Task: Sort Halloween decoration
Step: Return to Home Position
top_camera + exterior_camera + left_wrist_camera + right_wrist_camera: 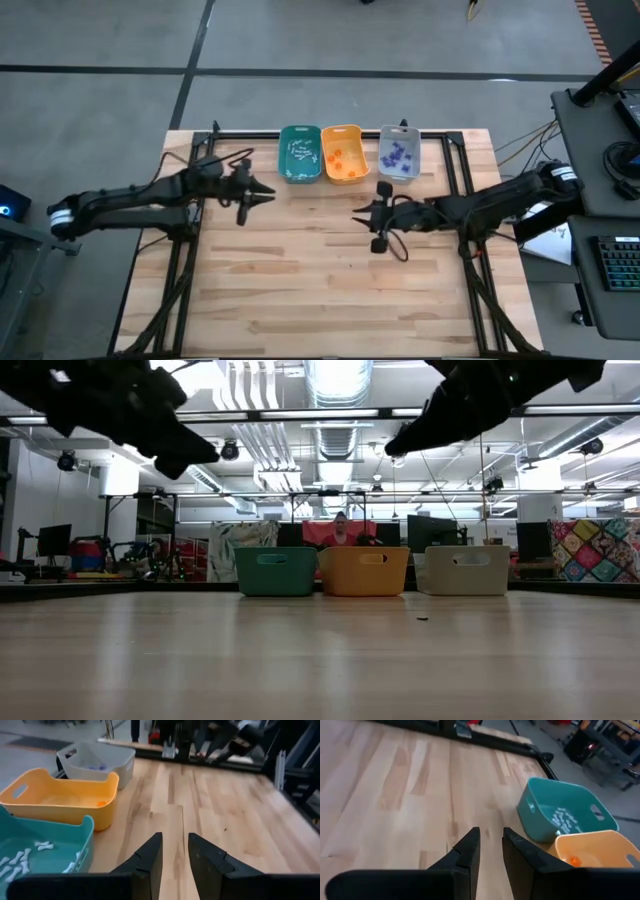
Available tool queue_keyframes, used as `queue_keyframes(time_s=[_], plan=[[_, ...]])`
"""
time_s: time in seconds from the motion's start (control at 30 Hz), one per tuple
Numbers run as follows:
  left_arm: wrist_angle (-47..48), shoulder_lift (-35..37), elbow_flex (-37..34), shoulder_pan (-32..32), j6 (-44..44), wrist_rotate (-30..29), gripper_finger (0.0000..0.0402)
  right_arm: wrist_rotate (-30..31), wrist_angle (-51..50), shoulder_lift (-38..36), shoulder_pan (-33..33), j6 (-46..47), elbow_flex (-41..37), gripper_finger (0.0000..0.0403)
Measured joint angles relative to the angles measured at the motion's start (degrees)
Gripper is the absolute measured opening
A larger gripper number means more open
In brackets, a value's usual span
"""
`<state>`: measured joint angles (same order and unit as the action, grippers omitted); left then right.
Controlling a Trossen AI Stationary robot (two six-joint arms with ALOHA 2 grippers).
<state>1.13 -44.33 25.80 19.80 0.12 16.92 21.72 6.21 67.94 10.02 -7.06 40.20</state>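
Note:
Three bins stand in a row at the table's far edge: teal, orange and grey. The Halloween decoration lies inside them: white pieces in the teal bin, orange ones in the orange bin, purple ones in the grey bin. My left gripper hovers above the table just left of the teal bin, its fingers a narrow gap apart with nothing between them. My right gripper hovers in front of the grey bin, pointing toward the table's left, also slightly open and empty.
Bare wood spreads across the table's middle and near half. A tiny dark speck lies on it in front of the bins. Black frame rails run along both sides. A person sits beyond the far edge.

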Motion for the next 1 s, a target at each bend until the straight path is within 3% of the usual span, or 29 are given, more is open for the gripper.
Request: queue_keyframes(time_s=[0.37, 1.0], plan=[[-1.3, 15.7, -9.0, 0.0, -1.2, 0.0, 0.0075, -4.2, 3.6, -11.4, -5.2, -1.0, -7.5, 0.0072], [-1.6, 29.9, -17.1, 0.0, -4.4, 0.6, 0.0075, -3.7, 3.5, -37.3, -5.9, 1.3, -22.0, 0.0072]])
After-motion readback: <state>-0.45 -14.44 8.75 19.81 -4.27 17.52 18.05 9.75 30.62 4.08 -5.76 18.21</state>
